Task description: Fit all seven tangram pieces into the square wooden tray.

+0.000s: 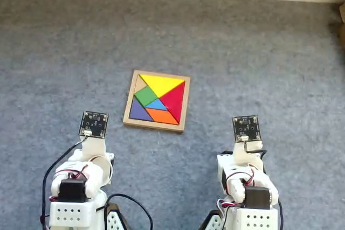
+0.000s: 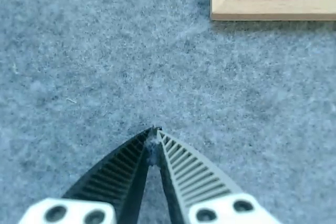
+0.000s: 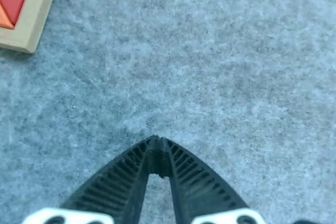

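High view shows the tray mid-table, coloured pieces inside, its 11 o'clock corner tan. At 7 and 5 o'clock, the left fingers and right fingers are pinched together, holding nothing. The job looks nearly done; next, check that corner.

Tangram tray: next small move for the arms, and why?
Likely none, just hold. The tray looks filled with coloured pieces; left gripper and right gripper are shut over carpet, apart from it. The tan corner patch may be a gap; can't tell.
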`<action>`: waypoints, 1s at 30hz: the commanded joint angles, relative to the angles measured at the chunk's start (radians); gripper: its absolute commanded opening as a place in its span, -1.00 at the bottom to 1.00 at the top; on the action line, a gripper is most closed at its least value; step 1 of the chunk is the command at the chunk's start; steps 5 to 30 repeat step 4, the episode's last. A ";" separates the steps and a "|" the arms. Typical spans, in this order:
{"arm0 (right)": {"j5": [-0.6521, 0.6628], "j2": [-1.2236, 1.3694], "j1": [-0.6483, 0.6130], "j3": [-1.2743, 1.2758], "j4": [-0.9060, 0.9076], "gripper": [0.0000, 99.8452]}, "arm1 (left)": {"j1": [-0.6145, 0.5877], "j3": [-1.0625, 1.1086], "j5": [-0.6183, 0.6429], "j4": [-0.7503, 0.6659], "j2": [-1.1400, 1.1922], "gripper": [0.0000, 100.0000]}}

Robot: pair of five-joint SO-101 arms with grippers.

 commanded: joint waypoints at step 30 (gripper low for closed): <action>-0.002 0.013 0.012 0.143 0.008 -0.97 | -0.010 0.021 -0.008 0.005 -0.024 -0.99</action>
